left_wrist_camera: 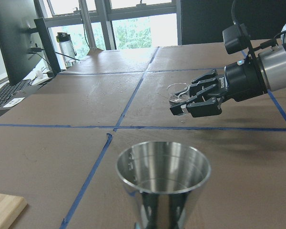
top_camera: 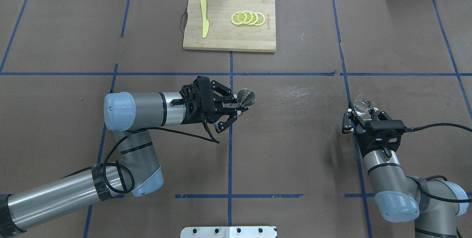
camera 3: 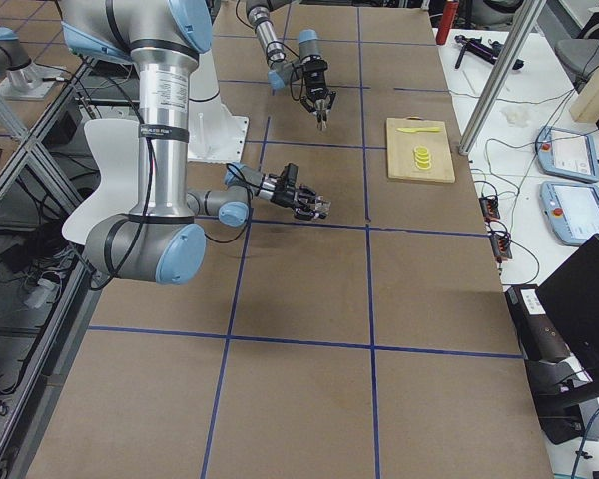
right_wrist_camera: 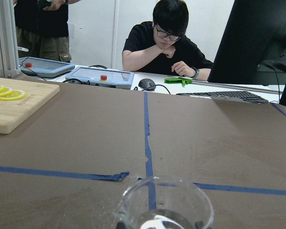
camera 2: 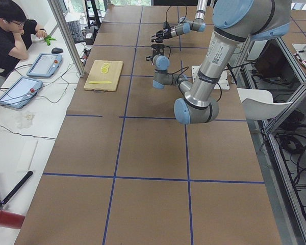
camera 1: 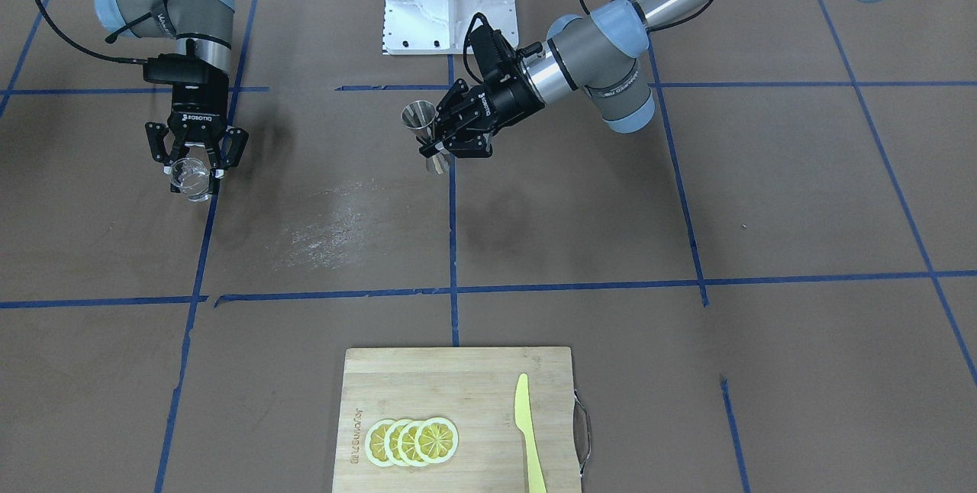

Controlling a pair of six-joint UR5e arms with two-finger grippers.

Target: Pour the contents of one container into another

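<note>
ROBOTIQ in white letters on the black body of my right pincer [camera 1: 195, 174], plain in the front view. Same word on my left pincer [camera 1: 436, 151], tilted with the wrist. Burnt-in brand mark near one edge of the cutting board [camera 1: 473, 394] — too small to read. Lettering on my left arm [camera 1: 620, 87] — unreadable too.

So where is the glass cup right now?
Overhead view, right side: the glass cup is gripped by the right gripper, well apart from the jigger that the left gripper holds near the centre tape line.
</note>
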